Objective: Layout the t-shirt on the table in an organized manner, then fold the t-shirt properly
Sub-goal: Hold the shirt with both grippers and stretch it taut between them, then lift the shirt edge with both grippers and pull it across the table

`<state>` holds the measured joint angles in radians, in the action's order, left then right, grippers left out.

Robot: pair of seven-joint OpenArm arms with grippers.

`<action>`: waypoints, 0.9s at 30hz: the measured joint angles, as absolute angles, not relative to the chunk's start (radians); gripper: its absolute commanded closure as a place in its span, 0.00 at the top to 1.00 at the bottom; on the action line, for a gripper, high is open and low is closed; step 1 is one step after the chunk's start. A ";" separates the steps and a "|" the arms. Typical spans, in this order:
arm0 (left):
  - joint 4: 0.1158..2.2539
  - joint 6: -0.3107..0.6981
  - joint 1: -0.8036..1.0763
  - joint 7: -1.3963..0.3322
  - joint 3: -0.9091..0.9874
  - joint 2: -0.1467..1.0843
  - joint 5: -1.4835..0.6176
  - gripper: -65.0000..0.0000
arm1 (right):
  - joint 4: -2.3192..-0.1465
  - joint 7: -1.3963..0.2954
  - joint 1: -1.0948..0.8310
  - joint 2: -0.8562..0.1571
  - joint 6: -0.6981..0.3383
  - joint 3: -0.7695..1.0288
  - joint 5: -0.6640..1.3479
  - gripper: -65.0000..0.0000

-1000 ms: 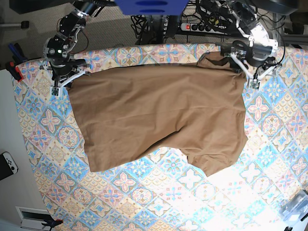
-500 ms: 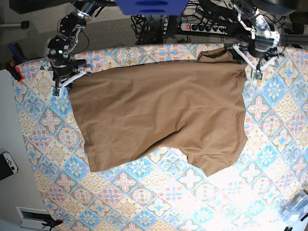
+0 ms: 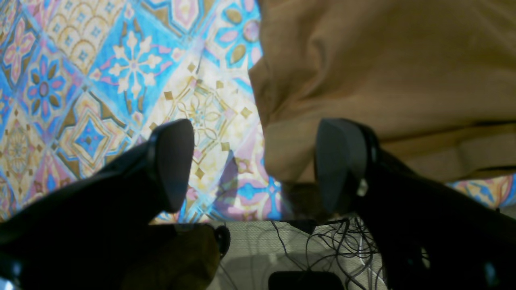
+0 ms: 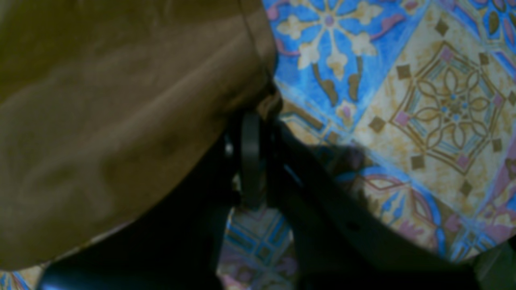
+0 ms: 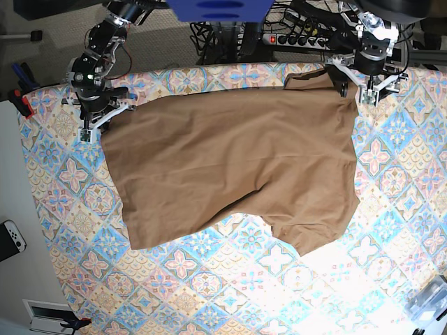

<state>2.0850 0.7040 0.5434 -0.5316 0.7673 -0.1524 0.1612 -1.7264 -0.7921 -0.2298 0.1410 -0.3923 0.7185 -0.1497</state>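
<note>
The tan-brown t-shirt [image 5: 230,160] lies spread over the far half of the patterned table [image 5: 209,279], one sleeve pointing to the near right. My right gripper [image 5: 94,124] sits at the shirt's far-left corner. In the right wrist view it [image 4: 252,161] is shut, pinching the hem of the t-shirt [image 4: 121,121]. My left gripper [image 5: 355,87] hovers over the far-right corner by the table's far edge. There its fingers [image 3: 173,161] stand wide apart, with a fold of the t-shirt [image 3: 363,72] lying loose below, close to the right finger.
Beyond the table's far edge lie a power strip [image 5: 297,38] and tangled cables [image 3: 322,241]. A game controller [image 5: 12,237] lies off the table's left side. Red clamps [image 5: 24,105] grip the left corner. A clear plastic object [image 5: 429,300] sits at the near right.
My left gripper, open throughout, has lifted off the shirt's far-right corner and drawn back toward the table's far edge. The right gripper keeps its hold and has barely moved.
</note>
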 measured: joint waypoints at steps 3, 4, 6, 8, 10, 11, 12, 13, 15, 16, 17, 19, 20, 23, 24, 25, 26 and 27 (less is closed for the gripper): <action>2.085 0.700 0.543 -0.535 0.796 -0.152 0.160 0.68 | -1.727 -0.792 -0.230 0.141 -0.393 0.719 -0.150 0.00; 2.085 0.697 0.543 -0.538 0.795 -0.152 0.146 0.68 | -1.727 -0.792 -0.230 0.141 -0.392 0.719 -0.150 0.00; 2.085 0.698 0.543 -0.540 0.795 -0.152 0.081 0.68 | -1.727 -0.792 -0.230 0.141 -0.392 0.719 -0.150 0.00; 2.085 0.706 0.542 -0.540 0.785 -0.152 0.039 0.68 | -1.726 -0.792 -0.230 0.141 -0.392 0.712 -0.150 0.00; 2.085 0.693 0.541 -0.542 0.747 -0.153 0.030 0.68 | -1.726 -0.793 -0.231 0.137 -0.381 0.686 -0.157 0.00; 2.085 0.692 0.542 -0.545 0.724 -0.153 0.030 0.68 | -1.726 -0.792 -0.231 0.136 -0.382 0.674 -0.157 0.00; 2.085 0.695 0.544 -0.545 0.706 -0.153 0.029 0.68 | -1.726 -0.792 -0.230 0.137 -0.383 0.664 -0.156 0.00; 2.085 0.710 0.547 -0.540 0.696 -0.152 0.027 0.68 | -1.726 -0.792 -0.228 0.137 -0.385 0.659 -0.152 0.00; 2.085 0.702 0.575 -0.523 0.691 -0.152 0.003 0.68 | -1.726 -0.792 -0.227 0.139 -0.393 0.658 -0.146 0.00; 2.085 0.702 0.593 -0.529 0.696 -0.153 0.018 0.68 | -1.726 -0.791 -0.228 0.138 -0.392 0.659 -0.150 0.00; 2.085 0.694 0.611 -0.540 0.697 -0.153 0.026 0.68 | -1.726 -0.792 -0.229 0.138 -0.392 0.660 -0.150 0.00; 2.083 0.696 0.644 -0.542 0.699 -0.153 0.025 0.68 | -1.726 -0.793 -0.230 0.138 -0.389 0.660 -0.150 0.00; 2.083 0.696 0.657 -0.542 0.698 -0.153 0.025 0.68 | -1.726 -0.792 -0.230 0.138 -0.389 0.660 -0.150 0.00; 2.083 0.703 0.667 -0.533 0.696 -0.153 0.021 0.68 | -1.726 -0.792 -0.230 0.138 -0.389 0.660 -0.150 0.00; 2.080 0.703 0.668 -0.530 0.703 -0.153 0.020 0.68 | -1.726 -0.792 -0.230 0.138 -0.389 0.660 -0.150 0.00; 2.066 0.704 0.668 -0.525 0.715 -0.152 0.011 0.68 | -1.726 -0.792 -0.230 0.138 -0.389 0.660 -0.150 0.00; 2.046 0.704 0.665 -0.525 0.729 -0.153 0.007 0.68 | -1.726 -0.792 -0.230 0.138 -0.389 0.660 -0.150 0.00; 2.024 0.703 0.659 -0.527 0.743 -0.153 0.016 0.68 | -1.726 -0.792 -0.230 0.138 -0.389 0.660 -0.150 0.00</action>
<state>2.0235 0.7033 0.6586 -0.5270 0.7429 -0.1528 0.0162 -1.7264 -0.7921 -0.2298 0.1379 -0.3893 0.6598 -0.1497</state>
